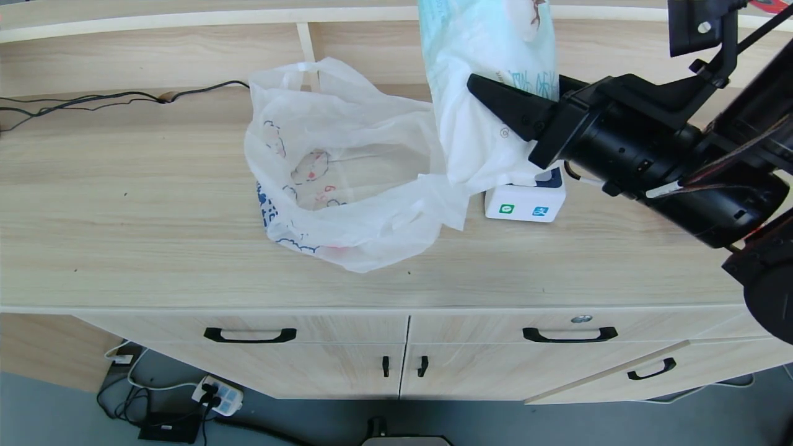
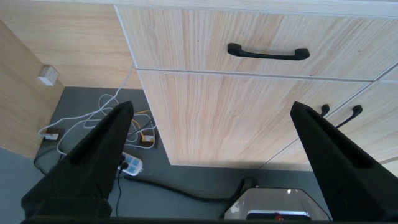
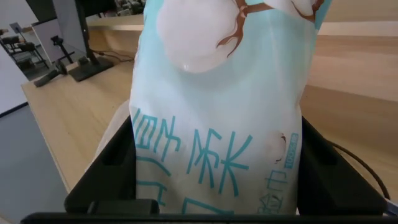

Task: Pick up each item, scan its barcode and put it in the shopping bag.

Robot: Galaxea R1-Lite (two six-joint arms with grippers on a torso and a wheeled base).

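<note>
My right gripper [image 1: 495, 93] is shut on a tall white-and-teal soft package [image 1: 489, 56], holding it upright above the counter, just right of the shopping bag. In the right wrist view the package [image 3: 224, 112] sits between the two black fingers [image 3: 102, 165]. The white plastic shopping bag [image 1: 347, 167] lies open-mouthed on the wooden counter [image 1: 124, 217]. A small white scanner box [image 1: 525, 201] stands on the counter below the package. My left gripper [image 2: 217, 155] hangs open and empty below the counter, in front of the drawer fronts [image 2: 249, 112].
Black cables [image 1: 93, 99] run along the counter's back left. Drawers with black handles [image 1: 251, 336] line the front; the lower right one [image 1: 644, 371] stands slightly ajar. A power strip and cords [image 1: 217, 396] lie on the floor.
</note>
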